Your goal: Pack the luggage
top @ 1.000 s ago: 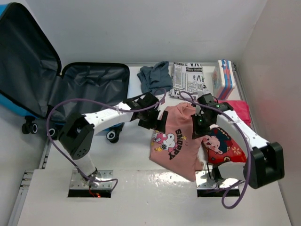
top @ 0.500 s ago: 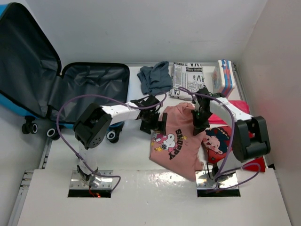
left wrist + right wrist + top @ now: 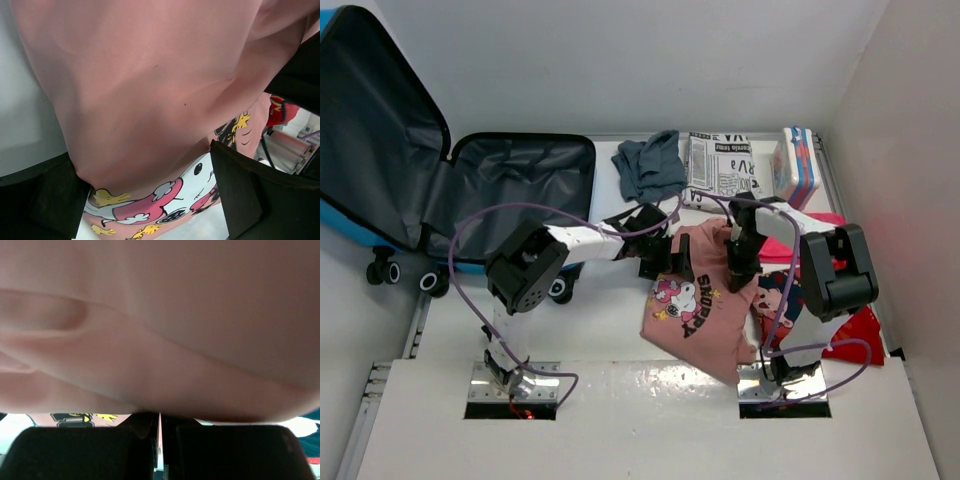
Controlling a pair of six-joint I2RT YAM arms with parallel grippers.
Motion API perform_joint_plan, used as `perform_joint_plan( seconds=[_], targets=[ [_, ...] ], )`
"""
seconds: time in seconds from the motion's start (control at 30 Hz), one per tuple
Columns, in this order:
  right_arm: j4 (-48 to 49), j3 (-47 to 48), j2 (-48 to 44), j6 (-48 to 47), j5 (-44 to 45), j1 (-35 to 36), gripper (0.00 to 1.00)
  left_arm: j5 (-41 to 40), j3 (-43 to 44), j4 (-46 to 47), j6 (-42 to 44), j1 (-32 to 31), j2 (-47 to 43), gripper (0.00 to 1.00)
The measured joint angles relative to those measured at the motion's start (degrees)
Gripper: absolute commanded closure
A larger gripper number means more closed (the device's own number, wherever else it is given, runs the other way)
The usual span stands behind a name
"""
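The white worktop [image 3: 605, 305] carries everything, with both arm bases bolted at its near edge. The luggage [image 3: 510, 180] lies open at the far left. Its bright-blue shell shows only along the outer edge, and its dark grey lining faces up. The lid leans back at the far-left corner, the lower half lies flat, and small black wheels sit at its near side.

Right of the luggage, about mid-worktop, a pink sweatshirt [image 3: 700, 300] with a cartoon dog print lies partly spread and rumpled. A red garment [image 3: 845, 338] with a cartoon print lies just beside it on the right, partly under the right arm.

Along the far edge, from left to right, are a crumpled grey-blue garment [image 3: 650, 165], a folded newspaper-print cloth [image 3: 718, 165] and a small white-and-blue striped box [image 3: 795, 165].

The left fingers [image 3: 665, 258] sit at the sweatshirt's far-left edge. In the left wrist view they are spread wide, one on each side of a hanging fold of pink cloth, and not pressed against it.

The right fingers [image 3: 738, 265] are at the sweatshirt's far-right edge. In the right wrist view they are drawn together with only a thin slit between them, and bunched pink cloth runs into their tips, so they appear to pinch the sweatshirt
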Motion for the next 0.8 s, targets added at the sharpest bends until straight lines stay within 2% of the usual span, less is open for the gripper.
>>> perform_joint_plan(
  seconds=[0.03, 0.1, 0.13, 0.2, 0.23, 0.27, 0.33, 0.43, 0.63, 0.8],
  targets=[
    [0.0, 0.1, 0.3, 0.1, 0.1, 0.1, 1.00, 0.0, -0.2, 0.5, -0.5, 0.0, 0.0, 0.03],
    [0.0, 0.6, 0.8, 0.3, 0.2, 0.5, 1.00, 0.0, -0.2, 0.8, -1.1, 0.0, 0.1, 0.16],
    [0.0, 0.9, 1.1, 0.4, 0.2, 0.7, 1.00, 0.0, -0.2, 0.9, -1.3, 0.0, 0.3, 0.35],
    [0.0, 1.8, 1.4, 0.5, 0.2, 1.1, 1.00, -0.3, 0.1, 0.9, -0.9, 0.0, 1.1, 0.51],
    [0.1, 2.3, 1.5, 0.6, 0.1, 1.2, 1.00, -0.3, 0.4, 0.5, -0.4, 0.0, 1.7, 0.63],
    [0.1, 2.8, 1.5, 0.6, 0.1, 1.4, 1.00, -0.2, 0.8, 0.1, 0.0, 0.0, 2.1, 0.81],
    [0.5, 3.7, 1.5, 0.7, 0.1, 1.4, 1.00, -0.1, 1.8, -1.0, 1.4, -0.1, 2.1, 0.86],
    [1.0, 4.5, 0.9, 0.9, -0.1, 1.5, 1.00, -0.7, 3.9, -3.4, 4.1, -0.5, 0.8, 1.00],
    [-0.5, 8.8, -5.1, -0.4, -1.0, 1.8, 1.00, -1.8, 10.0, -12.8, 16.7, 1.1, -7.4, 1.00],
    [-0.7, 12.9, -13.0, -4.3, -0.9, 1.8, 1.00, -5.7, 17.7, -23.1, 26.5, 7.4, -15.2, 1.00]
  ],
)
